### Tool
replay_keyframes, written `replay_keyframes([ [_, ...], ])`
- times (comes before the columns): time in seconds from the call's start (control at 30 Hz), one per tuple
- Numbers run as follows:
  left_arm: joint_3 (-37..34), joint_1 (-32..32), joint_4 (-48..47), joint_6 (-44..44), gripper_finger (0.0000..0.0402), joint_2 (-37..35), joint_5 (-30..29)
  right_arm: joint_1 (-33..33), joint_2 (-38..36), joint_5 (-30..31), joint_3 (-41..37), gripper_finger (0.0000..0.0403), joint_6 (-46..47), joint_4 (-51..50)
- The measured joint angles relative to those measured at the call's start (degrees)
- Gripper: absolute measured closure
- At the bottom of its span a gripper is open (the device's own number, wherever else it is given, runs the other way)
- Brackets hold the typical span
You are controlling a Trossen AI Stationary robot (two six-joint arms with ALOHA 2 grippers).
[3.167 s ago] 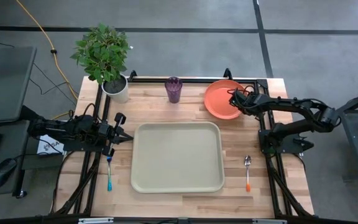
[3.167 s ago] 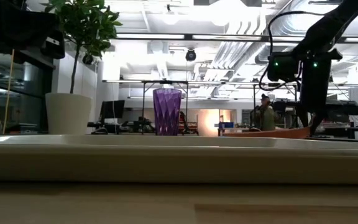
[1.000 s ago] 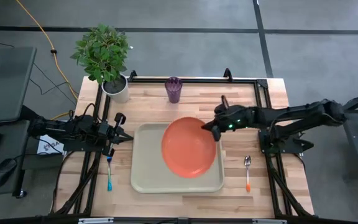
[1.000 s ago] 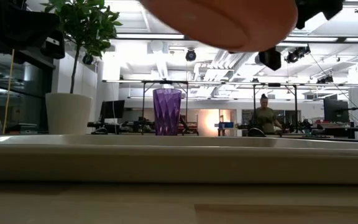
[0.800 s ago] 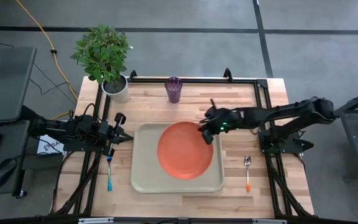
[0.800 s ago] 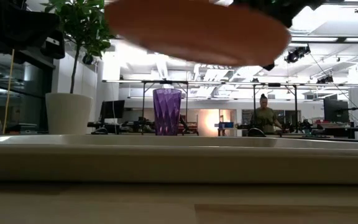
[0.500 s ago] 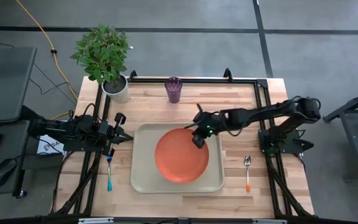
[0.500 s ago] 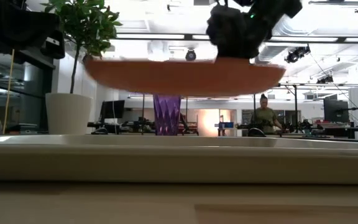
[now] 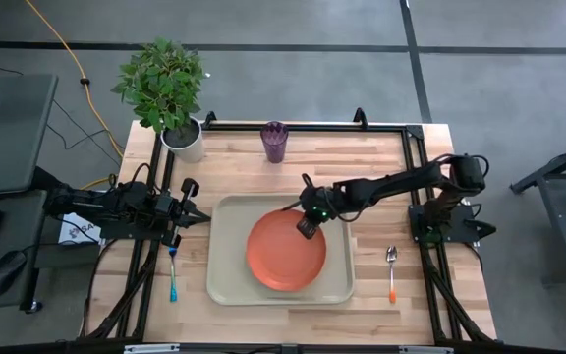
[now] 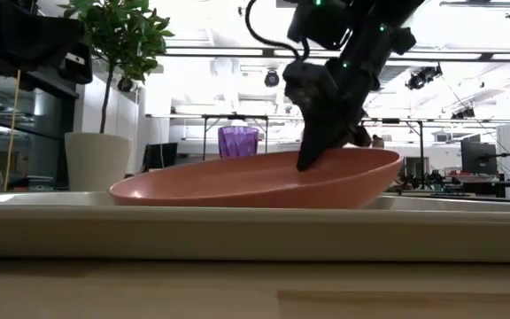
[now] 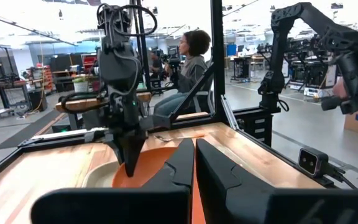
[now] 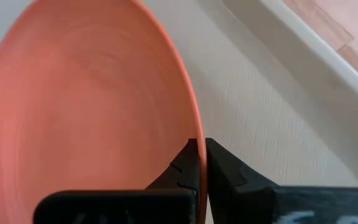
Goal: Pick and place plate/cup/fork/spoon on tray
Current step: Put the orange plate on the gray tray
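So the right gripper (image 9: 306, 227) has its fingers (image 12: 219, 168) pinched tight on the rim of the plate (image 9: 285, 251), at the plate's far-right edge; the wrist view shows the rim sandwiched between the two fingers with basically no gap. The plate sits over the tray (image 9: 230, 280), a bit right of middle; in the low view the left edge looks like it's down on the tray floor while the gripped side is held a little higher, so it's tilted, not flat yet.

What matters for the next move, I'd say: the plate lies away from the fingers toward the near-left of the tray, so letting go and backing off toward the far right, back along the arm, should clear the rim without dragging it.

Left gripper (image 9: 189, 209) is parked at the left edge of the desk (image 9: 401, 305) with its fingers closed on nothing; the fork (image 9: 173, 272) lies right beside it, handle pointing toward the near edge, so that arm is clearly closer to it. The spoon (image 9: 392, 269) is on the right side near the right arm's base, lying the same way; the cup (image 9: 274, 141) stands at the far edge, about between the two arms.
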Motion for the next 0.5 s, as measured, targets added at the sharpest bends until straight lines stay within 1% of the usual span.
replay_keyframes([
  [0.2, 0.0, 0.0, 0.0, 0.0, 0.0401, 0.0, 0.0, 0.0, 1.4, 0.3, 0.0, 0.0403, 0.0, 0.1],
  [0.5, 0.0, 0.0, 0.0, 0.0, 0.0401, 0.0, 0.0, 0.0, 1.4, 0.5, 0.0, 0.0402, 0.0, 0.0],
])
